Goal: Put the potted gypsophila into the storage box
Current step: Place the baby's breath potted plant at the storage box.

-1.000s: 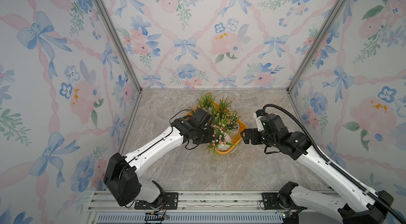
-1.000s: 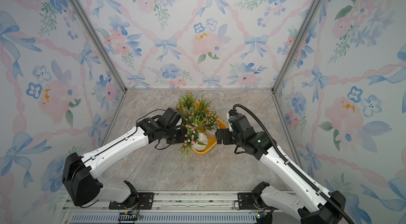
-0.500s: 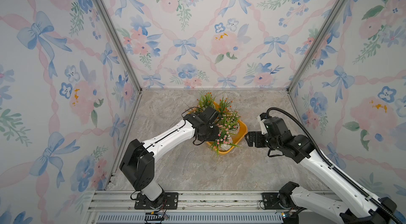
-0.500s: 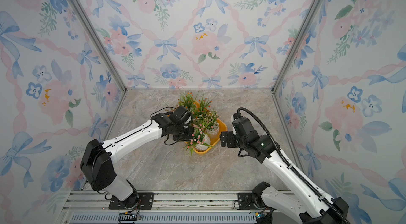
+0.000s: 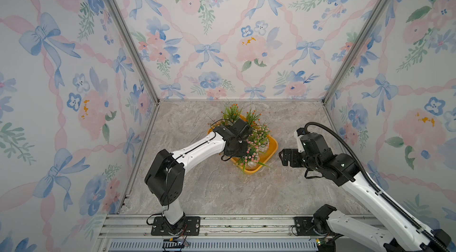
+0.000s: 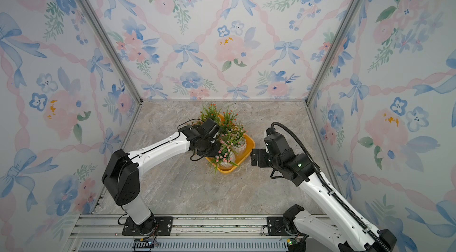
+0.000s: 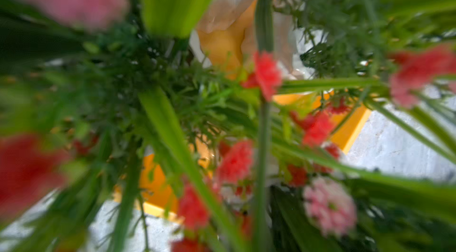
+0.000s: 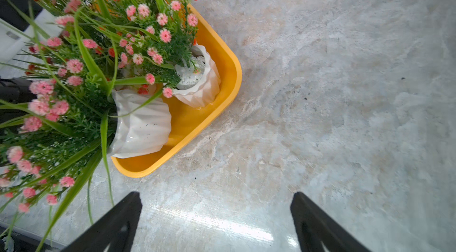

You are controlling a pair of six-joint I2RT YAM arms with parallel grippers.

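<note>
a: where are the potted plants [image 5: 249, 134]?

b: every one i can see is bunched in the yellow box [image 5: 273, 145], with orange-red blooms at the far end and pink at the near end. i can't count them through the leaves. none stands on the bare table [image 8: 345, 90].

a: and your grippers?

b: my left gripper [image 5: 241, 150] is down among the stems over the box, pressed together. leaves hide it, so i can't tell whether it pinches a stem or nothing. my right gripper [image 8: 216, 196] is spread wide and empty above the table, just beside the box.

a: so what matters now?

b: i judge this the tail end, settling the last plant. the pot [image 8: 143, 124] at the near corner leans, and its leaves spill over the rim. if the left does pinch a stem, i'd part the fingers before lifting. then i'd rise straight and slowly, since tangled leaves could drag a pot over. the right is well placed to nudge the leaning pot upright. it should push low on the white wall, not on the blossoms.
</note>
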